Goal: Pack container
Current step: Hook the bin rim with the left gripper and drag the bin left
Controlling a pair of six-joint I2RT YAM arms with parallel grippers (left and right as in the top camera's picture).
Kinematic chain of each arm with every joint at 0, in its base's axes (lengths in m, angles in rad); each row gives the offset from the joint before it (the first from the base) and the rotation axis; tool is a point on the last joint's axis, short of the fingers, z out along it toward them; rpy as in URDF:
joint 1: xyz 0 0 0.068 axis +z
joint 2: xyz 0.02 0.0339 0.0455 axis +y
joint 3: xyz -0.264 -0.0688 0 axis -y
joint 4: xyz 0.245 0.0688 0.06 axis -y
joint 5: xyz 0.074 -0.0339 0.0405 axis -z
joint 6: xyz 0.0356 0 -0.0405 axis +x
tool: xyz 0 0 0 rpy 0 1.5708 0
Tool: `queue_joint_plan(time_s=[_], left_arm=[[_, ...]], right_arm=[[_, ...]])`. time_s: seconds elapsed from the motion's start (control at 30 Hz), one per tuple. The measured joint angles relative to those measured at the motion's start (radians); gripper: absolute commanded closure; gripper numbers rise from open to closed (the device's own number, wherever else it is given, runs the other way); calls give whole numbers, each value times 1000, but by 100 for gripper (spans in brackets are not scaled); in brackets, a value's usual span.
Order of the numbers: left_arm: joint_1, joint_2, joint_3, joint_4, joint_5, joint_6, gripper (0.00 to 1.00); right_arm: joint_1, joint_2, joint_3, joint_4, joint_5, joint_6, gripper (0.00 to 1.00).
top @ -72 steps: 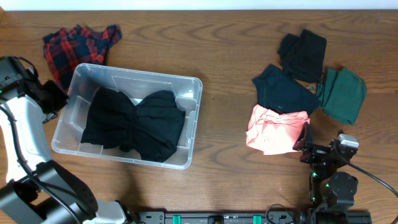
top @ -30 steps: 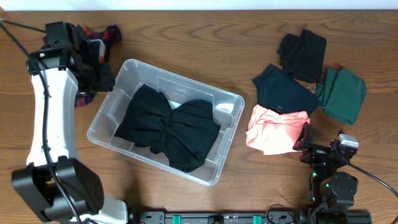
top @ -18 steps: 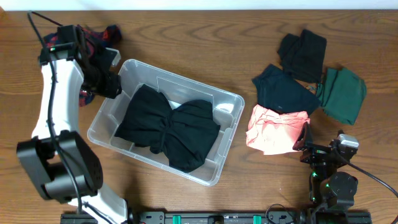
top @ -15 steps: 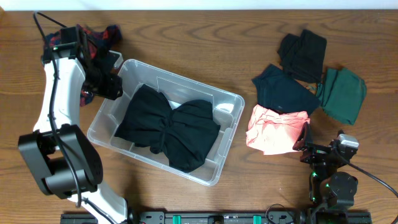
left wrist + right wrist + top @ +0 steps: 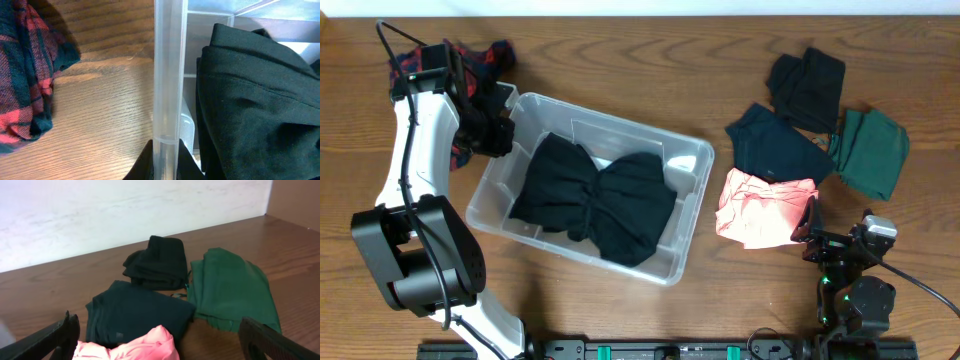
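The clear plastic container (image 5: 685, 215) lies skewed on the table's left half, with a black garment (image 5: 595, 198) inside. My left gripper (image 5: 496, 128) is shut on the container's left wall; in the left wrist view its fingers (image 5: 164, 161) pinch the clear rim (image 5: 169, 70), with the black garment (image 5: 250, 100) just inside. My right gripper (image 5: 838, 243) is open and empty at the front right, its fingers (image 5: 165, 337) apart just right of the pink garment (image 5: 132, 347).
A red plaid garment (image 5: 470, 65) lies behind the container at the far left, under my left arm. On the right lie a pink garment (image 5: 760, 205), a dark teal one (image 5: 775, 145), a black one (image 5: 807, 88) and a green one (image 5: 870, 150).
My left arm swung up to the container's left wall and closed on it. The container slid right and turned, then shifted slightly in the last half second. The right arm has not moved.
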Motion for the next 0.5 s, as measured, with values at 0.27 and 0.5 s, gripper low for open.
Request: queue_joint_plan(time_s=[0.27,0.5], left_arm=[[0,0,-6,50,21,-176,94],[-3,6,-13,163,28,-205,94]], right_arm=[[0,0,0,0,0,0,1],[0,0,0,0,0,0,1]])
